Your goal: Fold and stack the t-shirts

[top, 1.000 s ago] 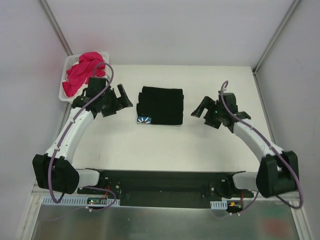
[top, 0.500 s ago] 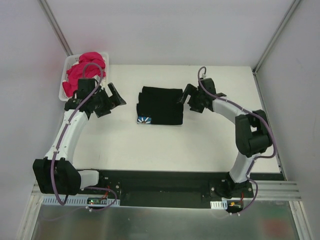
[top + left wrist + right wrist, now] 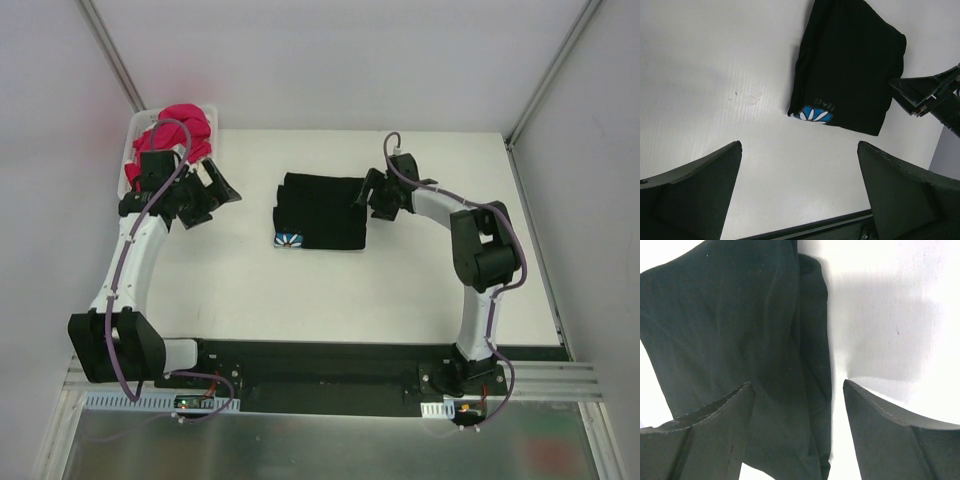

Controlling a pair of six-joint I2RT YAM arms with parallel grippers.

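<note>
A folded black t-shirt (image 3: 322,212) lies mid-table, its daisy print (image 3: 290,240) at the near left corner. It also shows in the left wrist view (image 3: 850,60) with the print (image 3: 815,114). My right gripper (image 3: 369,196) is open, its jaws astride the shirt's right edge (image 3: 810,340); in its own wrist view the gripper (image 3: 797,384) holds nothing. My left gripper (image 3: 216,190) is open and empty over bare table left of the shirt, as its wrist view (image 3: 799,145) shows. A magenta-pink t-shirt (image 3: 172,132) lies crumpled in the basket. No cream shirt is in view.
A white plastic basket (image 3: 128,178) stands at the table's back left corner, just behind my left arm. Grey walls close in the table at the back and sides. The black base rail (image 3: 330,360) runs along the near edge.
My right arm has swung from the right side of the table in to the black shirt's right edge. My left gripper has drawn back and left, toward the basket.
</note>
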